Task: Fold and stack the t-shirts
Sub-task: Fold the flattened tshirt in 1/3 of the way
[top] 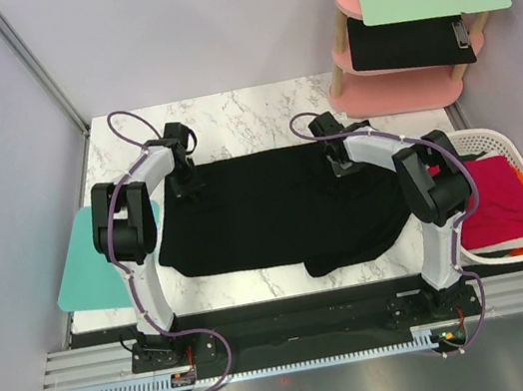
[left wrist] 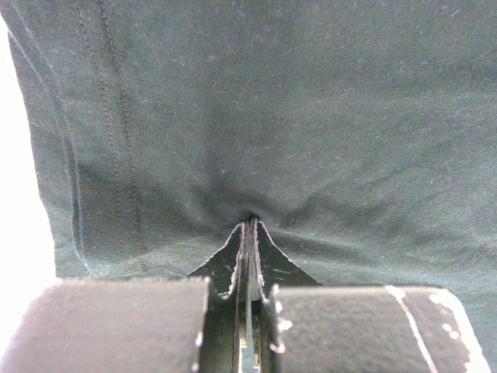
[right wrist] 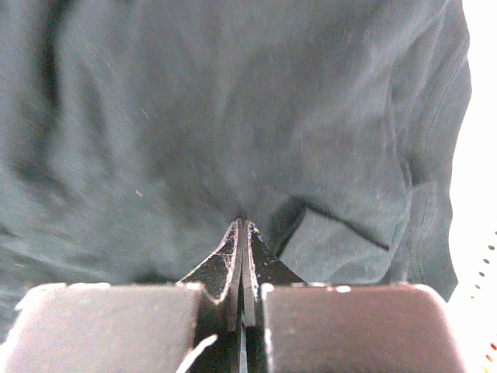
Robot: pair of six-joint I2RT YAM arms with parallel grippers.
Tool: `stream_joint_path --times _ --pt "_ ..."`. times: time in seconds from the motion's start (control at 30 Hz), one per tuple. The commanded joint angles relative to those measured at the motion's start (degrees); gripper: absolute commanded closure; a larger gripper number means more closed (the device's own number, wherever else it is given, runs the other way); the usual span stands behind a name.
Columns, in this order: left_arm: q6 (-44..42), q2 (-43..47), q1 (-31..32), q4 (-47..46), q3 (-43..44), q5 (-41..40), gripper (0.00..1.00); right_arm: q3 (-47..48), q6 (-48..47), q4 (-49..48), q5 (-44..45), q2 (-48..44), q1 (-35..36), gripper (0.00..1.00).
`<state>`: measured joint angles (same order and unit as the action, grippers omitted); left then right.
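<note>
The large black cloth t-shirt (top: 266,220) lies spread ahead of the fingers. Both pinched closed on it: left gripper (left wrist: 248,227) with cloth puckering at its tips, right gripper (right wrist: 242,227) on a fold.

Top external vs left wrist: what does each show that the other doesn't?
Only top external: the red shirt in the white basket, the teal board, the right end effector. Only left wrist: the left end effector shut on cloth puckered at its tips, hem stitching. Both: the black t-shirt.
</note>
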<state>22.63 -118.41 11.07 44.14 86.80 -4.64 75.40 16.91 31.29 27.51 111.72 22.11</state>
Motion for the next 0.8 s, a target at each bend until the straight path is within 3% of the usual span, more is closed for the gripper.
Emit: stream_joint_path --times 0.0,0.1,0.13,0.17,0.23,0.27,0.37,0.77 --pt "0.7 -1.8 0.2 -2.4 -2.2 -1.7 0.98 -1.7 1.3 2.6 1.3 -3.1 0.0 1.00" --pt "0.7 -1.9 0.2 -2.3 -2.2 -1.2 0.97 -2.5 1.4 4.6 1.5 -4.8 0.0 1.00" --pt "0.7 -1.7 0.2 -2.3 -2.2 -1.1 0.88 -2.8 1.5 4.9 1.3 -5.6 0.0 1.00" --pt "0.7 -1.6 0.2 -2.4 -2.3 -0.6 0.64 -3.0 1.5 5.4 1.0 -6.2 0.0 1.00" --pt "0.8 -1.0 0.2 -2.7 -2.7 -0.5 0.43 -3.8 1.7 6.1 0.6 -7.7 0.0 1.00" --pt "0.8 -0.8 0.2 -2.7 -2.9 -0.5 0.26 -4.0 1.7 6.5 0.5 -8.4 0.0 1.00" --pt "0.8 0.1 0.2 -2.7 -3.0 -0.9 0.09 -4.7 1.7 7.7 0.2 -10.6 0.0 1.00" --pt "0.7 4.7 0.2 -2.7 -3.7 -0.5 0.05 -12.0 1.5 9.3 -5.2 -12.3 0.2 1.00"
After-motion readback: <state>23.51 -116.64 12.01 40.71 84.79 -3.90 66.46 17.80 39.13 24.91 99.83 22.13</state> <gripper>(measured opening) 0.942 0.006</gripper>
